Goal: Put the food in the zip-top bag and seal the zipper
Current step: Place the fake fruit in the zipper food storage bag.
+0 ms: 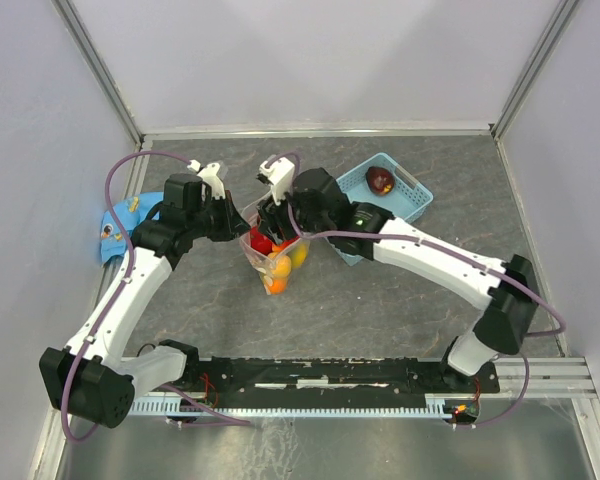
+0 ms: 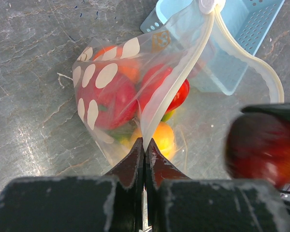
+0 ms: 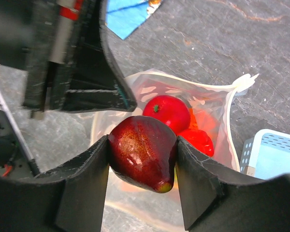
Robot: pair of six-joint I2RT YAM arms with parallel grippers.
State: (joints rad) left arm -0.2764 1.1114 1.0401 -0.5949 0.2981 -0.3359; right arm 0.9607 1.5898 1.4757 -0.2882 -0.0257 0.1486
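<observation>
My L claw: clenched on zip-top bag rim — mouth open.
My R claw: grasping maroon fruit — just above bag mouth.
Bag: red, orange, yellow food inside; near blue basket.

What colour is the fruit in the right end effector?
Dark maroon fruit; best in right wrist view.

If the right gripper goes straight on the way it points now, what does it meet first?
Probably the round red toy fruit inside the open clear plastic zip-top bag, though depth is unclear. The dark maroon toy fruit in the right gripper would touch first.
</observation>
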